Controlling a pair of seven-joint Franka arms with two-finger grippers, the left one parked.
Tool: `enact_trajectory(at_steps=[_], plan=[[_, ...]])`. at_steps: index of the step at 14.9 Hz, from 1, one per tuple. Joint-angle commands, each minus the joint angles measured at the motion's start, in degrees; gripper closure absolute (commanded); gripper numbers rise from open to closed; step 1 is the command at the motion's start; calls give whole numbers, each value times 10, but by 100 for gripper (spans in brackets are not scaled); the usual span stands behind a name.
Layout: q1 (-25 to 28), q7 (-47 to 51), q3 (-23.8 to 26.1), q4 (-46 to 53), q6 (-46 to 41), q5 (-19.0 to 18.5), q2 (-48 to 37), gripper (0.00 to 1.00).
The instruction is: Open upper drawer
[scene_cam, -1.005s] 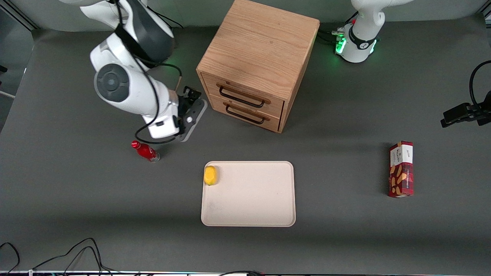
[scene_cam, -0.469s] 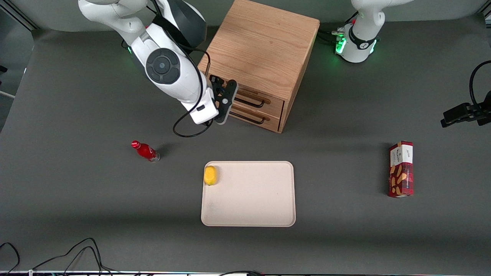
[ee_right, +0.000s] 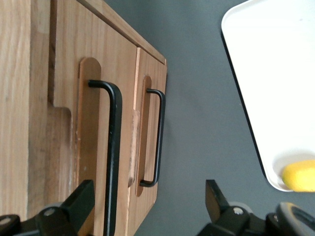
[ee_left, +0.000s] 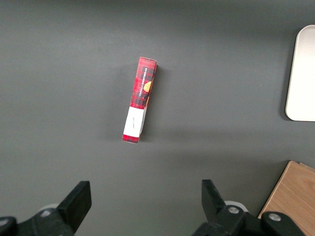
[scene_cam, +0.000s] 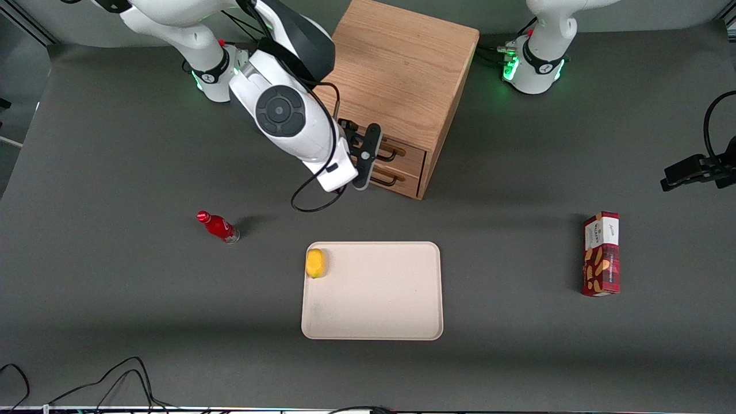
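My gripper sits right in front of the cabinet, at drawer height, not touching anything; jaws spread wide, nothing between them, fingers apart w/ the drawer fronts showing between. Upper drawer is shut, front flush w/ the cabinet face, just under the cabinet top; its black handle is close to one finger, no contact visible. Lower drawer directly below it, also shut, handle same style. Rel. to cabinet: tray is nearer the front cam, yellow fruit in its cabinet-side corner toward my arm's end; red bottle nearer the cam & toward my arm's end; red snack box toward the parked arm's end, lying flat on the table
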Motion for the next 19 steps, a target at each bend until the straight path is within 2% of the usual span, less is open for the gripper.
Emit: enact_trajectory(at_steps=[1,19], plan=[[12,-2,-4,27,-5,-11,18,0],[22,-1,-5,3,36,-37,43,0]])
